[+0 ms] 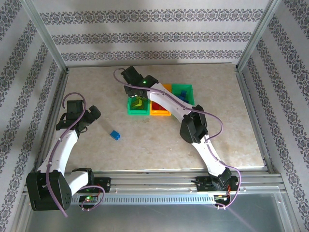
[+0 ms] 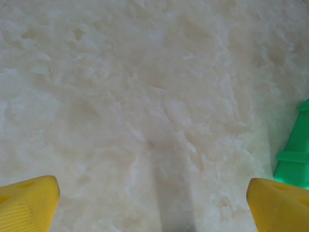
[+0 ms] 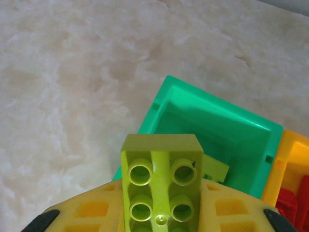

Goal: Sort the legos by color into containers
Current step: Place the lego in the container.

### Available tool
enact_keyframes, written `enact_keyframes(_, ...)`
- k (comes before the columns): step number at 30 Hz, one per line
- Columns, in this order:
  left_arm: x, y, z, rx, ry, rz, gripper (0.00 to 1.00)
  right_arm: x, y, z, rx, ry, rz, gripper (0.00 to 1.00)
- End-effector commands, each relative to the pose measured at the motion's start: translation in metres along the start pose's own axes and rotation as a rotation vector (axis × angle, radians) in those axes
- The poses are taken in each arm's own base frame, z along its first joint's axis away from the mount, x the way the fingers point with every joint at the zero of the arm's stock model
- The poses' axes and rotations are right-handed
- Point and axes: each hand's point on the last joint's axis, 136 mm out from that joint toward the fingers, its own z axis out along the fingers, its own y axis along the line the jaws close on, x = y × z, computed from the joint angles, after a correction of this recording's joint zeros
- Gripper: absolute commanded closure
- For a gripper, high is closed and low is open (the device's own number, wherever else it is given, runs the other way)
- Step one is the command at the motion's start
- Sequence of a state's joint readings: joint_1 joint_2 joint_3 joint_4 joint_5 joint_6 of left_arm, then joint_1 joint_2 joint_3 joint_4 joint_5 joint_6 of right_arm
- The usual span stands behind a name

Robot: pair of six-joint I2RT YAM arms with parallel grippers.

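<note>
Right wrist — right gripper clamps a studded yellow-green brick; left gripper gapes over marbled tabletop.

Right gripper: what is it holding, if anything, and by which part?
A yellow-green lego, clamped in the right gripper by its two sides, far end sticking out.
</note>
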State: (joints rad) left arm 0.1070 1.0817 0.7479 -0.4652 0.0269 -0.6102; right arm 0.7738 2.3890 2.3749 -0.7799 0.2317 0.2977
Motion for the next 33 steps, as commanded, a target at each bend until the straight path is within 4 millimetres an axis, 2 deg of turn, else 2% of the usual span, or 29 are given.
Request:
enact_keyframes(1,-0.004,-0.001,-0.004,0.016,-0.013,0.000,0.00,-0.001,-0.010,0.019,0.035,0.000,-0.011,0.73)
enact_keyframes(8,-0.005,-0.004,-0.006,0.027,-0.010,0.009,0.00,0.001,-0.020,0.040,0.030,0.009,0.008,0.72)
enact_keyframes(15,-0.006,-0.006,-0.008,0.034,-0.009,0.015,0.00,0.015,-0.026,0.059,0.041,0.047,0.001,0.68)
enact_keyframes(20,-0.007,-0.008,-0.011,0.042,-0.012,0.023,0.00,0.022,-0.027,0.065,0.048,0.065,-0.005,0.65)
enact_keyframes(28,-0.007,-0.011,-0.019,0.061,-0.007,0.046,0.00,0.016,-0.030,0.057,0.061,0.052,-0.010,0.47)
enact_keyframes(33,-0.003,-0.014,-0.026,0.089,0.003,0.059,0.00,0.007,-0.031,0.042,0.065,0.029,-0.014,0.46)
